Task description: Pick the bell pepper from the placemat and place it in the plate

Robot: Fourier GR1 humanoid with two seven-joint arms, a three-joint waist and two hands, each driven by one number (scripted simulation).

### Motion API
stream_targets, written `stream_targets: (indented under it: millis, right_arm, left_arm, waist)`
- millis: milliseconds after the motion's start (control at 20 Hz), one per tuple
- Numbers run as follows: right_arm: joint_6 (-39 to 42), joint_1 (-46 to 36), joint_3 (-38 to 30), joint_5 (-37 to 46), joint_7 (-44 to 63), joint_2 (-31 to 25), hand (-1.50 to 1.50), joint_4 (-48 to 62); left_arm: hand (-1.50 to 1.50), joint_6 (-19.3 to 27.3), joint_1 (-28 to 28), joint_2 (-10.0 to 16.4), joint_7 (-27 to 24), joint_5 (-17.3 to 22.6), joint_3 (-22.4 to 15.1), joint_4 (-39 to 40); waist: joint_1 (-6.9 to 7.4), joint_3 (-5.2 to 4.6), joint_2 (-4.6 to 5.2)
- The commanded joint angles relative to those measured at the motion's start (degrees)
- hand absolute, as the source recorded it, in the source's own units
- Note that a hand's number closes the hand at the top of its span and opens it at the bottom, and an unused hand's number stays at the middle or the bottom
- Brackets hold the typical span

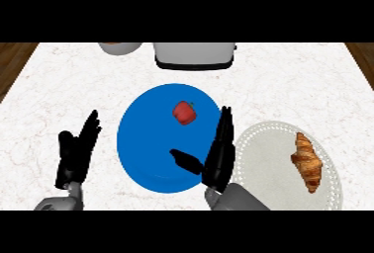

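Both hands open, pepper alone on the mat.
At the left I see the left hand (pixel 75 153) resting open beside the blue placemat (pixel 146 143), fingers straight. The red bell pepper (pixel 184 112) sits on the mat's far half, untouched. My right hand (pixel 217 158) stands edge-on over the mat's right rim, fingers straight, thumb splayed over the blue, holding nothing. The white plate (pixel 263 163) beyond carries a croissant (pixel 308 160).

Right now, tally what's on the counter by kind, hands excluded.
food: 2 (pepper, croissant)
placemat: 1
plate: 1
toaster: 1
bowl: 1 (cut off at the far edge, could be a cup)
total: 6
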Motion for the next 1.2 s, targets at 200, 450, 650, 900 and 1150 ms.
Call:
stream_targets:
  millis: [200,450,650,900,1150]
  right_arm:
    - [4.22,12.4,-5.11,5.48,-2.51,-2.01,-1.5,-10.81]
    - [3.67,16.09,-7.01,6.25,-7.37,-0.39,-1.5,-11.99]
    - [4.6,20.6,-7.8,5.24,-9.21,-3.58,-1.5,-17.08]
    - [4.48,22.32,-12.77,7.11,-9.78,-1.66,-1.5,-15.18]
    - [3.76,24.08,-13.82,4.67,-13.36,-3.0,-1.5,-15.31]
  left_arm:
    - [0.0,0.11,0.99,-1.33,-3.46,-0.76,-0.07,1.78]
    - [0.0,1.62,0.55,-2.63,-1.46,-2.06,-0.83,0.13]
    - [0.0,1.65,-1.07,-2.53,1.3,-2.53,-1.0,-0.4]
    - [0.0,0.4,-1.0,-1.49,0.61,-1.28,0.95,1.25]
    - [0.0,-0.4,-1.26,-0.89,0.47,-1.96,0.85,0.54]
  waist:
    - [-0.3,0.0,-0.01]
    - [-0.18,0.01,0.02]
    - [-0.25,0.01,-0.02]
    - [-0.24,0.0,0.03]
    - [-0.14,0.01,0.04]
